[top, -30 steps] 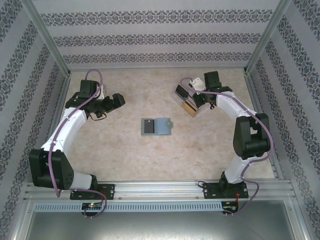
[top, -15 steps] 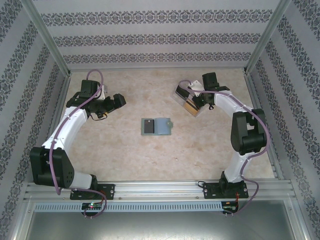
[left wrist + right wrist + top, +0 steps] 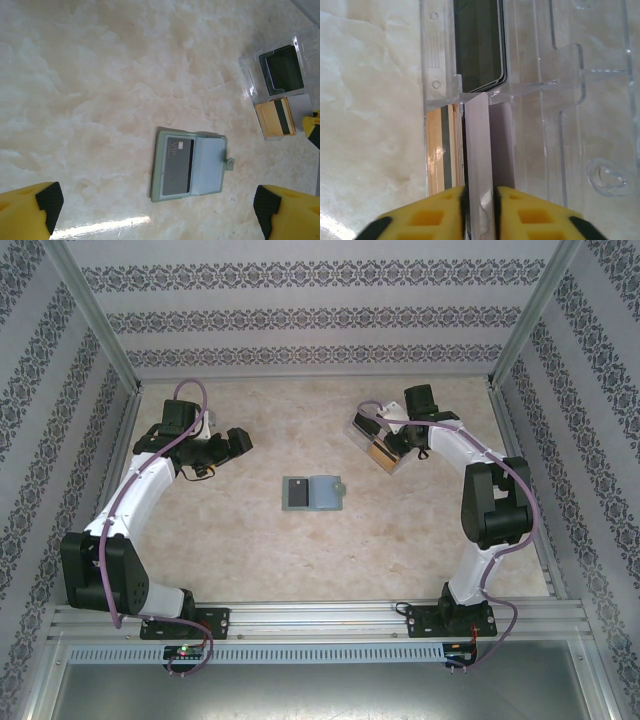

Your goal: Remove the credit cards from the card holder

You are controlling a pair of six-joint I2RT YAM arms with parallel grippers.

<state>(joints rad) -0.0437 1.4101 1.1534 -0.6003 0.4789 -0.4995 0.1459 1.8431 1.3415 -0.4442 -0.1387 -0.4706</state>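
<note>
While the card holder (image 3: 313, 493) lies open at the middle of the bench (image 3: 250, 530), long axis left to right, its left panel holds a dark card (image 3: 178, 165), marked VIP in the left wrist view, unreadable from above. Our left end effector (image 3: 155, 202) gapes wide; our right end effector (image 3: 480, 205) is opening around a pale card (image 3: 479, 165) edge-on in the clear box (image 3: 560, 100).

The beige marbled tabletop (image 3: 75, 75) is shining glossy, the clear rectangular hard-plastic box (image 3: 560, 75) and thin pale plastic credit card (image 3: 479, 165) are looking smooth, and the grey-green soft bifold card holder (image 3: 207, 165) is showing matt.
</note>
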